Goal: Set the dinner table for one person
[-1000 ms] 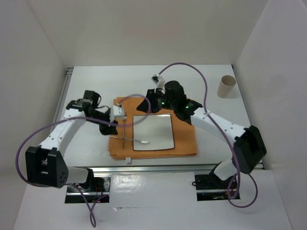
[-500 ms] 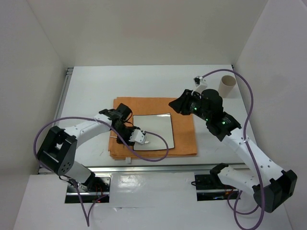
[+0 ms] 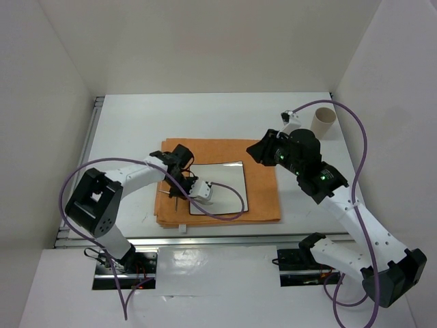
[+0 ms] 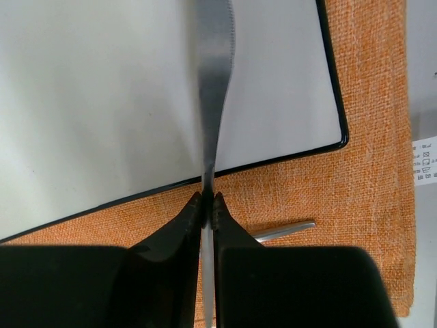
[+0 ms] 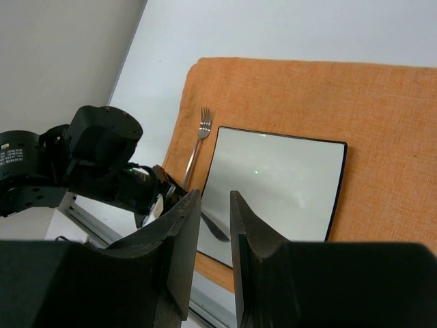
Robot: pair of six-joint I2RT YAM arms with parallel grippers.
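The dinner table [image 3: 136,123] is a white top with metal rails. An orange cloth [image 3: 263,195] lies on it, with a white black-rimmed square plate [image 3: 229,179] on the cloth. My left gripper [image 3: 199,191] is at the plate's near left edge, shut on a knife [image 4: 213,82]. In the left wrist view the fingertips [image 4: 209,198] pinch the knife's handle, and the knife reaches out over the plate [image 4: 102,102]. A fork [image 5: 196,142] lies on the cloth left of the plate. My right gripper [image 3: 259,152] hovers over the cloth's far right, slightly open and empty [image 5: 215,205].
A brown paper cup [image 3: 323,121] stands upright at the back right of the table. White walls close in the table on three sides. The fork's handle end [image 4: 283,231] lies on the cloth [image 4: 369,171] just beside my left fingers.
My left gripper came down from the cloth's left side to the plate's near left edge and closed on the knife. My right arm drew back to the right, off the plate.
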